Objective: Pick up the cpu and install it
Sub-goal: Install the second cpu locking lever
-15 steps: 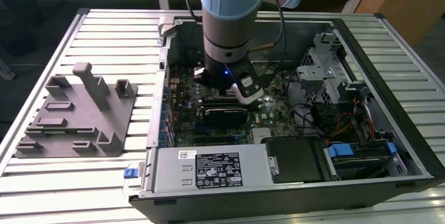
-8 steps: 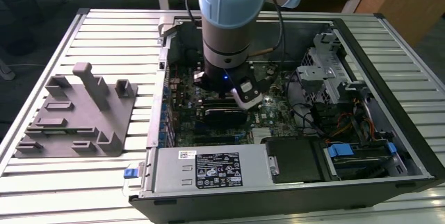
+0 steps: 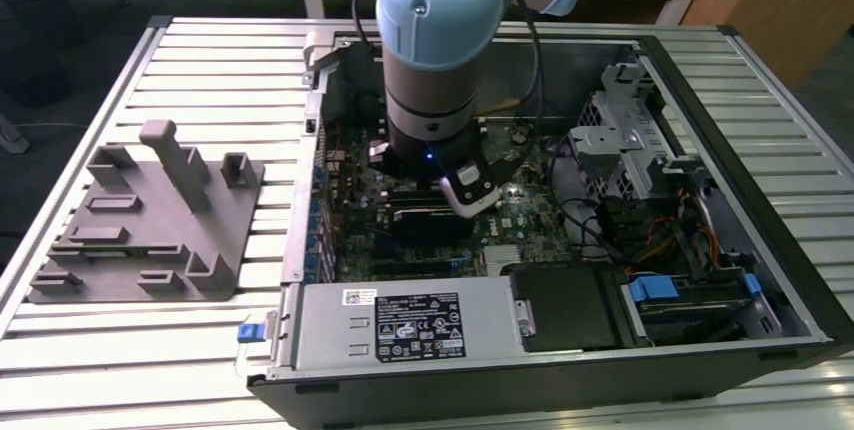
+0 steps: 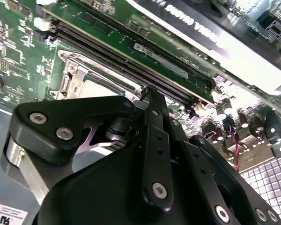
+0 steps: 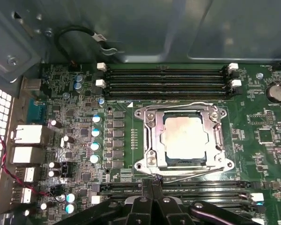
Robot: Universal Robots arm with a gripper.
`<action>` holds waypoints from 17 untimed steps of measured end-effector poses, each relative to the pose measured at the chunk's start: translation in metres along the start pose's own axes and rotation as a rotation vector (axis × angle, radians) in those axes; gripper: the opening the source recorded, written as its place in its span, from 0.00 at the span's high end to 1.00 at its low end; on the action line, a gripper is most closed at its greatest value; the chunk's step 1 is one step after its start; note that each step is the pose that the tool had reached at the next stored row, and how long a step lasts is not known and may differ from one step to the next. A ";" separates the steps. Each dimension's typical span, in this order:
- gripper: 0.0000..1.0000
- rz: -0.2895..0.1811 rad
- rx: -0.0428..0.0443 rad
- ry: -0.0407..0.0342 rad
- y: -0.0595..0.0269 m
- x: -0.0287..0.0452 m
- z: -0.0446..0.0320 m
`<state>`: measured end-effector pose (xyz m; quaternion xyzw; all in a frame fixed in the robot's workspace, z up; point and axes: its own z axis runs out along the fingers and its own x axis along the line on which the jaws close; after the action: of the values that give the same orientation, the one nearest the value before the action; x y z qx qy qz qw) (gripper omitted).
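One arm reaches down into an open computer case [image 3: 747, 200] that lies on a slatted counter [image 3: 200, 60]. Starting at the exterior view's left, a grey plastic fixture [image 3: 147, 220] with upright pegs rests on the counter, well apart from the case. At the near edge of the case sits a grey box [image 3: 400, 325] with a white label. The arm's blue-grey wrist section [image 3: 434, 40] stands over the middle of the green circuit board [image 3: 347, 180], and the hand [image 3: 461, 190] is low above that board. At the exterior view's right, a metal drive cage [image 3: 627, 140] and loose cables [image 3: 667, 240] occupy the case.

In the first wrist view, the cpu [image 5: 185, 138] lies flat inside the metal socket frame [image 5: 147, 136] on the board, silver top facing up. Memory slots [image 5: 166, 77] run along one side of the socket and a second bank [image 5: 201, 187] along the other. The hand [image 5: 152, 180] sits just beside the socket frame's edge, its fingertips drawn together to a point with nothing between them. In the second wrist view, the black fingers [image 4: 154, 140] meet near the socket corner [image 4: 70, 75].
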<state>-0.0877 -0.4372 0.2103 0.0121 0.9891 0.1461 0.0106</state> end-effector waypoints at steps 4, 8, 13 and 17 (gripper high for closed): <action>0.89 0.002 -0.0195 0.0001 -0.0018 0.0011 0.0016; 0.89 0.003 -0.0526 0.0007 -0.0037 0.0011 0.0025; 0.89 0.003 -0.0603 0.0007 -0.0073 0.0023 0.0066; 0.89 0.004 -0.0671 0.0006 -0.0089 0.0036 0.0098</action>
<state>-0.0912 -0.4427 0.1983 0.0138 0.9837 0.1792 0.0104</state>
